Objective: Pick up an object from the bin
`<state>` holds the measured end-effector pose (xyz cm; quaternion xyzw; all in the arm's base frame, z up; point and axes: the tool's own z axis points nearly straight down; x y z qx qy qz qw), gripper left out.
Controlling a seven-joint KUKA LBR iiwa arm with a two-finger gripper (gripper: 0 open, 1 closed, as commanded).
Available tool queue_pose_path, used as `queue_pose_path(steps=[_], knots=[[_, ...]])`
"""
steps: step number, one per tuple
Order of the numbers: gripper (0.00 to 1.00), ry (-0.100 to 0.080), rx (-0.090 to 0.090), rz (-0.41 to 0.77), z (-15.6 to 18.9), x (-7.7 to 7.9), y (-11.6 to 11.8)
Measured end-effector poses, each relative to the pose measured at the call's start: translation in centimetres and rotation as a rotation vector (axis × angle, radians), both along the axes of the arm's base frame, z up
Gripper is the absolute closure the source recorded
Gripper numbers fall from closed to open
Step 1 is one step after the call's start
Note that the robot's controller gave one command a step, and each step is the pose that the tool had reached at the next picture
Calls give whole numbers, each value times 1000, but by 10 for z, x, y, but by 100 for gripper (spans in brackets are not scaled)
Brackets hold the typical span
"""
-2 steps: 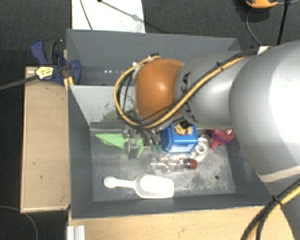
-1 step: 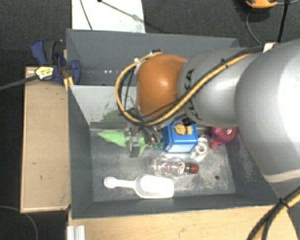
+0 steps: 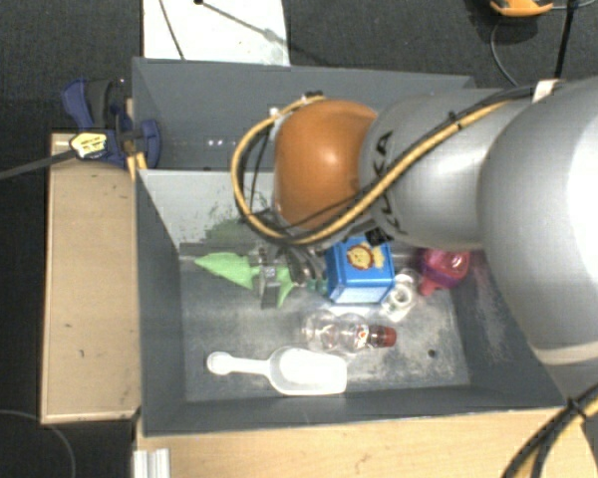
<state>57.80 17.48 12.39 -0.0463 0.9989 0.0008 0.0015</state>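
My gripper (image 3: 282, 279) is low in the middle of the bin, under the arm's orange cover, right at the right end of a light green, pointed plastic thing (image 3: 222, 265) that lies across the bin's left half. The green piece runs in under the gripper, and its far end is hidden. Just right of the gripper stands a blue box (image 3: 360, 270) with a yellow face on it. In front of it a clear small bottle (image 3: 341, 335) with a dark red cap lies on its side.
A white plastic scoop (image 3: 283, 369) lies near the front wall. A pink thing (image 3: 445, 265) and a small white piece (image 3: 401, 298) sit to the right of the blue box. The big grey arm covers the bin's right and back.
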Motion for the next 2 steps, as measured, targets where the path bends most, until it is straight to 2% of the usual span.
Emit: queue_pose_path(steps=[2], knots=[[100, 3, -1, -2, 27, -1, 0]])
